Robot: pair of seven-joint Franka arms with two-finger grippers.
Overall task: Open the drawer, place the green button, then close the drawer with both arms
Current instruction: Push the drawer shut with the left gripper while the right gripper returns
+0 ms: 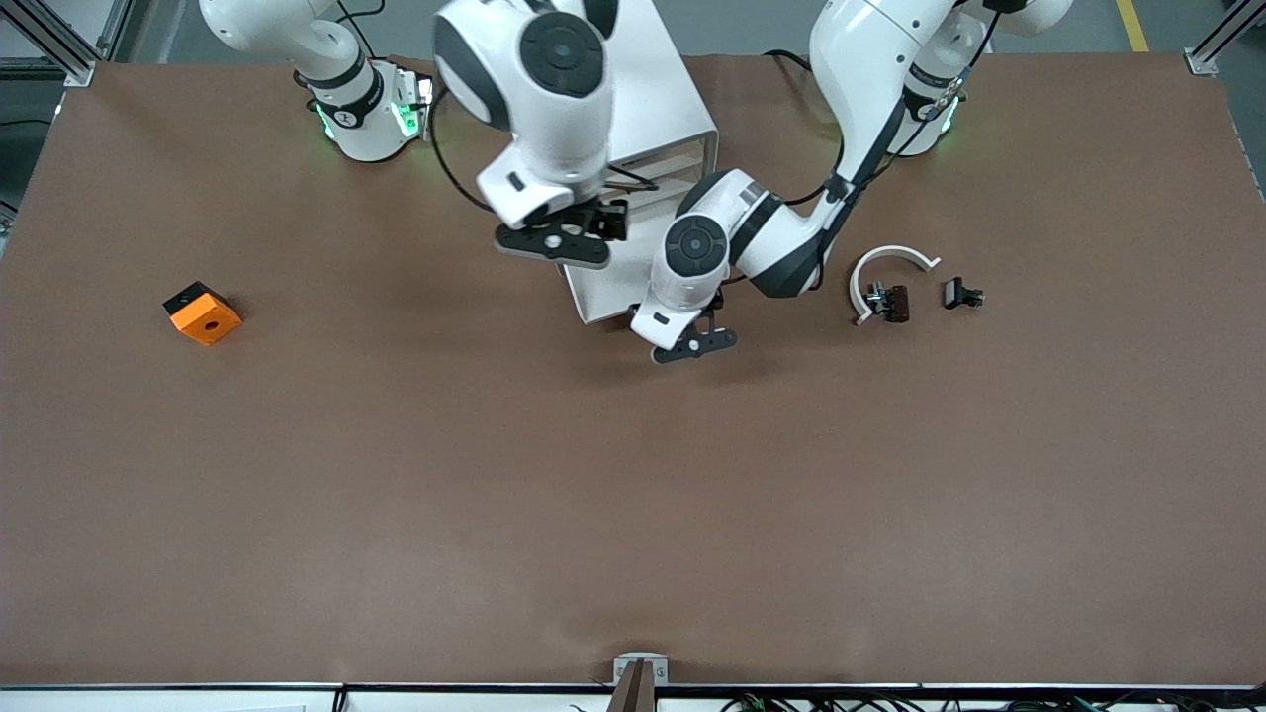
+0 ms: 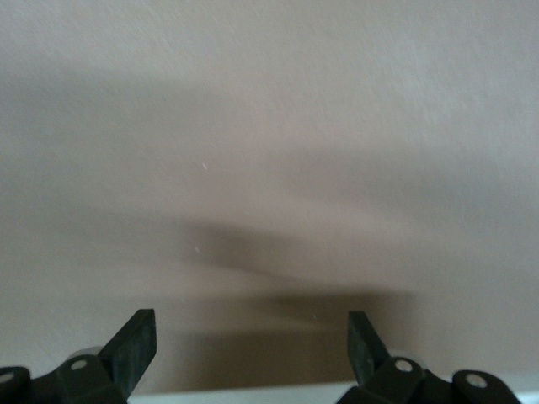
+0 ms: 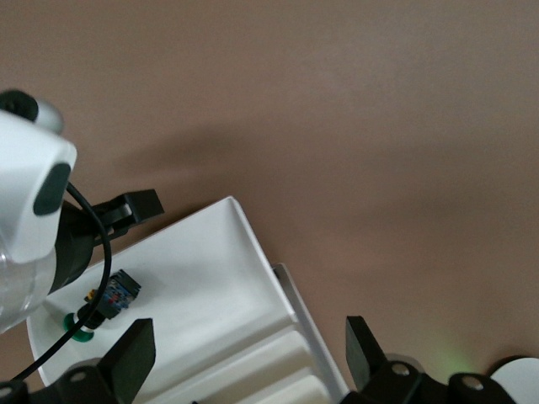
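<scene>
Counter [image 1: 495, 494] of plain brown fills the near part of the front view. Next comes the left gripper [image 1: 694, 344], low over the counter just in front of the open drawer [image 1: 603, 292]; its jaws are apart and hold nothing, as the left wrist view shows. An orange cube [image 1: 202, 312] sits well off toward the right arm's end. Toward the left arm's end lie a white arc [image 1: 887, 272] and small black parts [image 1: 962, 294]. The drawer stands pulled out of the white cabinet [image 1: 661, 99], and the button [image 3: 105, 301] lies inside it on the white floor. The right gripper [image 1: 554, 240] is over the drawer, jaws apart and empty.
</scene>
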